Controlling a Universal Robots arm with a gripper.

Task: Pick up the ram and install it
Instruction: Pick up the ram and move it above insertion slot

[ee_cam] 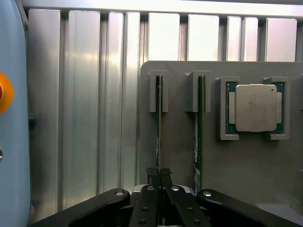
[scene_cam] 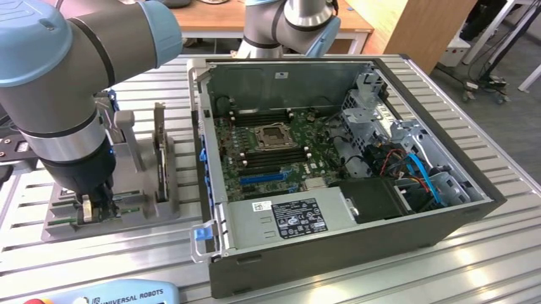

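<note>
The fingers point(ee_cam: 152, 176) pinch the near end of the ram point(ee_cam: 159, 123) between them. The ram stands on edge in its slot in the gray holder point(ee_cam: 180, 151) on the tabletop point(ee_cam: 85, 118), beside a second stick point(ee_cam: 199, 127).

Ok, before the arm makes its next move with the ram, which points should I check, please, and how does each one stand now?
1. The fingers are shut on the ram: ok, they pinch its near end.
2. The ram sits straight in its slot of the grey holder: ok.
3. The second ram stick is clear of the fingers: ok, it stands untouched in the neighbouring slot.
4. The processor chip lies in its own pocket, away from the grip: ok.
5. The computer case is open, inside exposed: ok.
6. Memory slots on the motherboard are free: cannot tell.
</note>
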